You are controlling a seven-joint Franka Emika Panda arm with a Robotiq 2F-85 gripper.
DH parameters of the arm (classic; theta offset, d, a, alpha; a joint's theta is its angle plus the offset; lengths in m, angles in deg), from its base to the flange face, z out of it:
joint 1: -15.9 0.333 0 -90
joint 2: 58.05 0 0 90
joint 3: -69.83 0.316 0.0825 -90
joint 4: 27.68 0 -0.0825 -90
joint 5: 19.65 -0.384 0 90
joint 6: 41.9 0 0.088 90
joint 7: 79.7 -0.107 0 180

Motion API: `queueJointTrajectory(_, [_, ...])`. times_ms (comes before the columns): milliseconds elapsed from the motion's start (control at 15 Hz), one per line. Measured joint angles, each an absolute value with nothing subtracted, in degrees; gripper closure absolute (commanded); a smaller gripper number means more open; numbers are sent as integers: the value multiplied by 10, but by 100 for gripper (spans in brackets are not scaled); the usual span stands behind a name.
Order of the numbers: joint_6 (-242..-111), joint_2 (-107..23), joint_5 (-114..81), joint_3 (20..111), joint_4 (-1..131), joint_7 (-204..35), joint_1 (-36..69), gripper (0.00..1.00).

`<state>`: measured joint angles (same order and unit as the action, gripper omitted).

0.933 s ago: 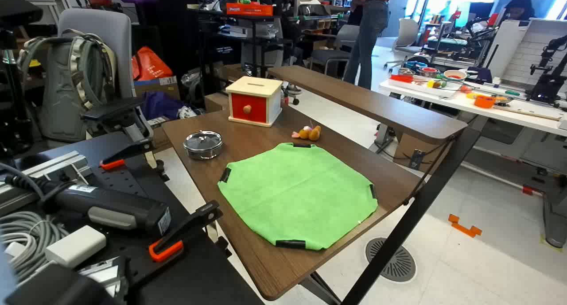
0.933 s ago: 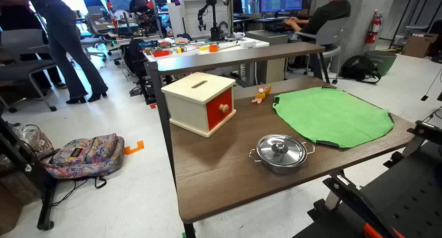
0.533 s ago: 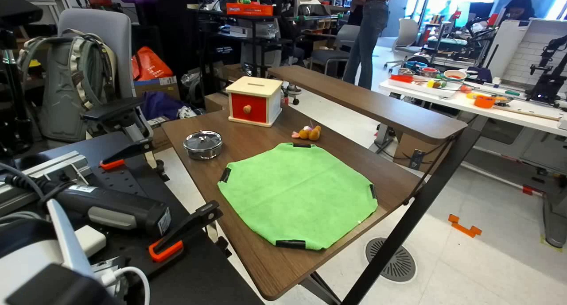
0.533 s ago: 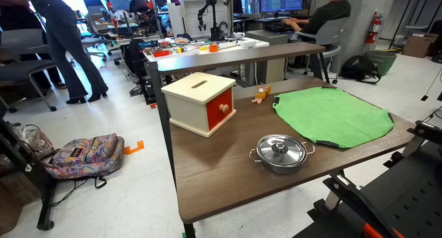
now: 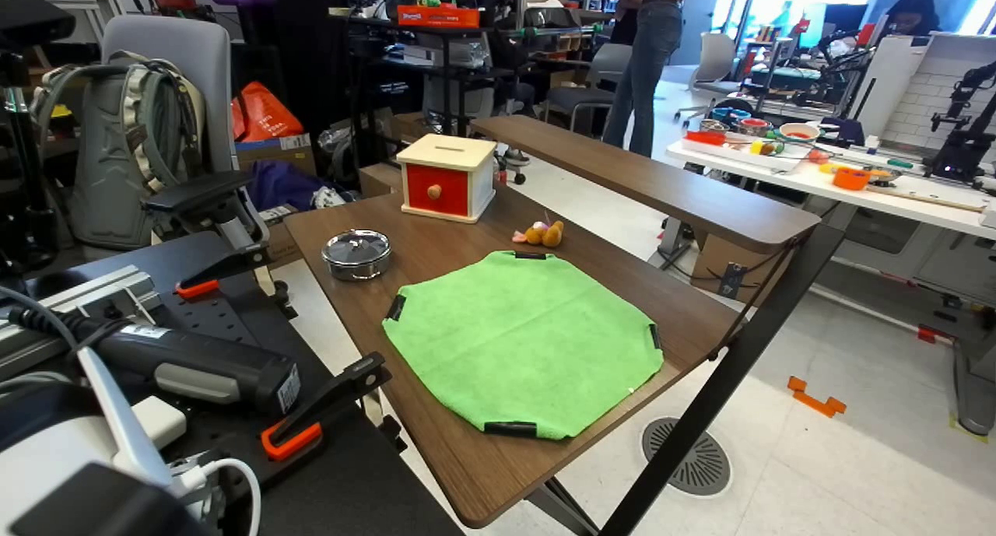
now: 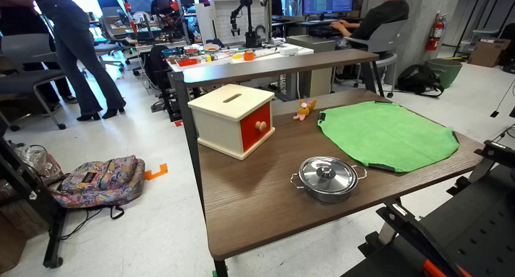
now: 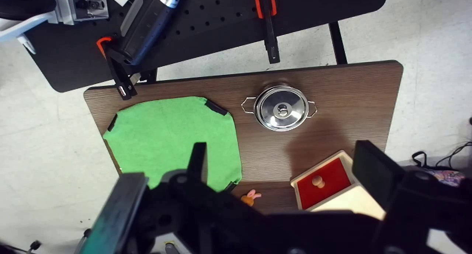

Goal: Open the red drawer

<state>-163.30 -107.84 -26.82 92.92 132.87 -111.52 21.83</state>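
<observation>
Wood seems to be the material of the whole box (image 6: 225, 126), so I judge the red drawer (image 6: 252, 130) to be stiff, rather light and not easily broken. It sits in the front of this box, which stands upright near one end of the surface (image 6: 249, 216), with a small orange toy (image 6: 304, 109) near and a lidded pot (image 6: 328, 177) farther off. Its front looks flush with the pale wood around it, so it is not yet pulled out.

The place to take hold is the round knob (image 6: 261, 126). It looks smooth and could slip from a weak hold; I would prefer to pinch it from two opposite sides, behind the head. Because the box is probably light, it may slide along together with the drawer.

In the wrist view the tool (image 7: 281, 147) has its fingers wide apart and holds nothing; in both exterior views nothing touches the knob.

The knob points straight out of the front, roughly towards the pot, and the drawer should travel along this line. A clear long axis I cannot give: the box looks nearly a cube, only its red front seems somewhat wider than tall.
</observation>
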Motion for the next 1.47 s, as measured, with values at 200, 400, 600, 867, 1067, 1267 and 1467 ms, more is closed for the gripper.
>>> queueJointTrajectory(200, [-1633, -1078, -268, 929, 1329, -1115, 218, 0])
queueJointTrajectory(400, [-1633, -1078, -268, 929, 1329, -1115, 218, 0])
queueJointTrajectory(600, [-1633, -1078, -268, 929, 1329, -1115, 218, 0])
queueJointTrajectory(867, [-1633, -1078, -268, 929, 1329, -1115, 218, 0])
queueJointTrajectory(1067, [-1633, -1078, -268, 929, 1329, -1115, 218, 0])
queueJointTrajectory(1267, [-1633, -1078, -267, 929, 1328, -1115, 218, 0])
queueJointTrajectory(1467, [-1639, -1058, -256, 918, 1326, -1098, 212, 0])
